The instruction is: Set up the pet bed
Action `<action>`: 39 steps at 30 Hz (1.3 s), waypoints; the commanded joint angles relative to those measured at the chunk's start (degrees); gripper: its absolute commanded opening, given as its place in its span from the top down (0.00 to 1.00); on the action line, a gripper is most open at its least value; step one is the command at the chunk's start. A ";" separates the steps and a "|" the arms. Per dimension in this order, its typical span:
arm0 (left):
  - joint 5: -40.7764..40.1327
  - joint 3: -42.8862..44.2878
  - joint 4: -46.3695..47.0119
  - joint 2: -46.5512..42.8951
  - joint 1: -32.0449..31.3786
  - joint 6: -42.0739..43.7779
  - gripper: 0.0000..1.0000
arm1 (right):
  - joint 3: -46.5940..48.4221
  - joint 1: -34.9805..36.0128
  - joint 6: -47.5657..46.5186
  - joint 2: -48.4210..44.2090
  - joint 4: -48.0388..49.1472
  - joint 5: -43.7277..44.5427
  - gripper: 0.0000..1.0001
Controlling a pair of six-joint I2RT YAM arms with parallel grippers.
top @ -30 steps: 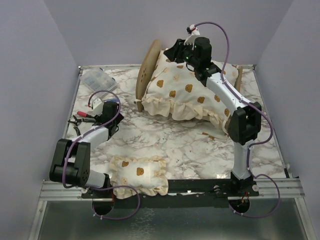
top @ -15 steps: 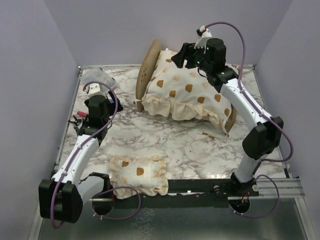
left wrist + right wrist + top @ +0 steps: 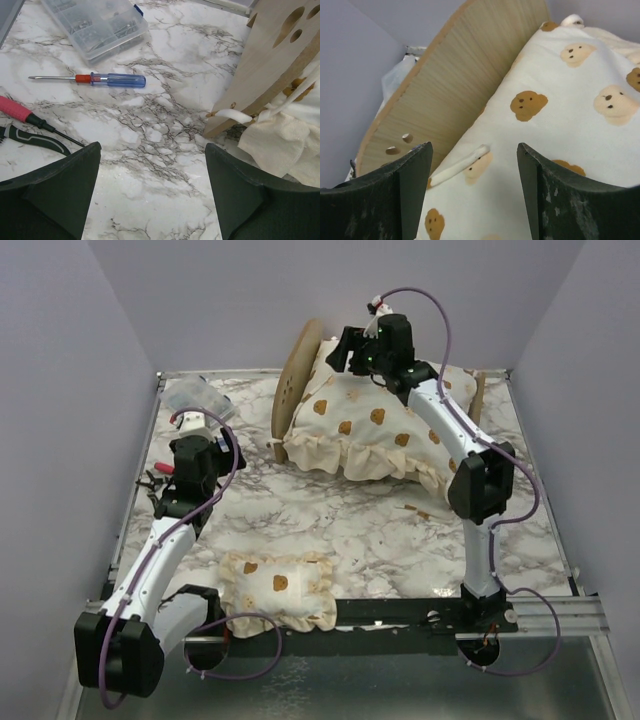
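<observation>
"Right wrist view first: what had the right gripper (image 3: 474,147) just done?"

"It had let go. A second before, it was slightly higher, at the head end of the bear-print cushion (image 3: 560,125) with its jaws narrower. Then it came down a little, and at this moment it hung just above that same spot, jaws spread and nothing between them. Beyond the fingertips lay the cushion, with the plywood headboard (image 3: 455,85) right against it."

"And the left gripper (image 3: 152,147)?"

"Also released and wide, holding nothing. The left arm had unfolded and lifted it higher over the marble table (image 3: 150,115). Bare table lay below it. A blue-handled screwdriver (image 3: 102,79), a clear parts box (image 3: 95,25) and a red-handled tool (image 3: 17,112) were on one side, and the headboard's leg on the other."

"Where did that leave the pet bed (image 3: 293,375)?"

"It stood at the back of the table with its headboard to the left. The cushion lay over it and sagged off the front edge. The small matching pillow (image 3: 278,585) sat well apart, at the near edge. I judged the cushion placed and freed, and the pillow the step left. Whether the cushion was seated squarely I could not tell."
</observation>
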 commanded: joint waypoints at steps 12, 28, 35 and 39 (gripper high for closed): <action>2.14 -0.45 -0.44 2.19 -0.42 1.28 0.14 | 2.70 2.94 3.43 9.97 6.22 -12.49 0.29; 2.58 -0.48 -0.03 2.27 -0.39 1.43 0.14 | -20.82 17.95 -5.65 -5.55 11.34 -27.73 0.53; 2.45 -0.72 -0.06 1.47 -0.39 1.50 0.14 | -32.97 24.85 -12.71 -12.40 2.15 -22.91 0.52; 2.25 -0.92 -0.04 1.18 -0.40 1.52 0.14 | -37.27 24.66 -14.01 -19.53 -0.45 -12.26 0.49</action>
